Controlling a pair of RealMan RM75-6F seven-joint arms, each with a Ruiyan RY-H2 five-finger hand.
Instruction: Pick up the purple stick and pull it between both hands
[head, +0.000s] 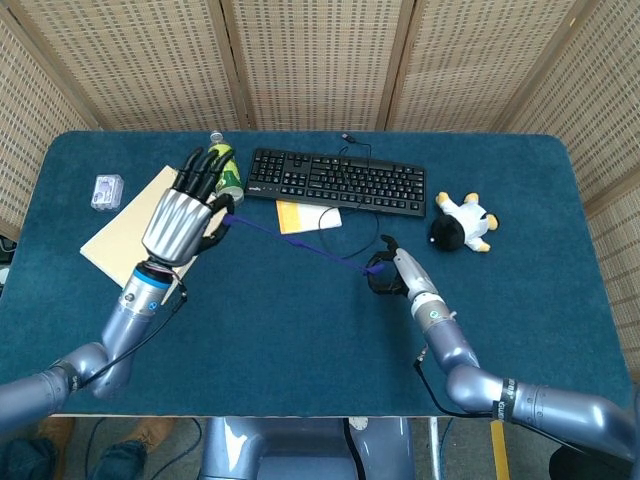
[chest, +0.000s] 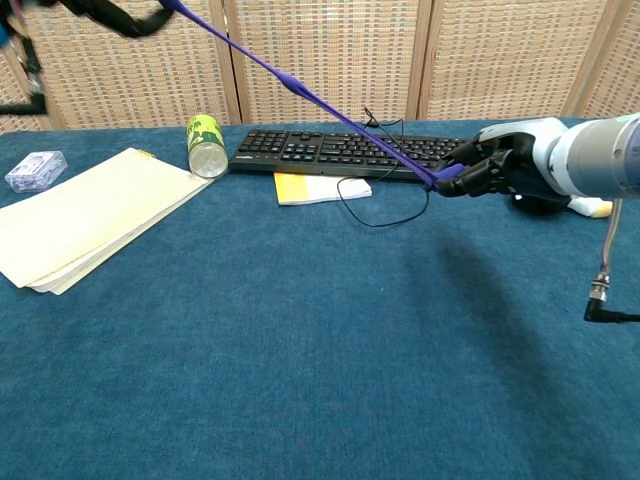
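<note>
Purple, rubbery and thin, the stretchy stick (head: 300, 243) spans the air above the blue desk (head: 300, 330), each end gripped by one hand: left hand (head: 185, 213) near the notepad, right hand (head: 392, 274) below the black keyboard (head: 335, 181). It looks light, soft and elastic, so firm end grips seem wise.

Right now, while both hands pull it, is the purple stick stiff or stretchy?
Probably stretchy: the purple stick runs as a thin taut line from the left hand to the right hand. Likely light; if released it may snap back.
</note>
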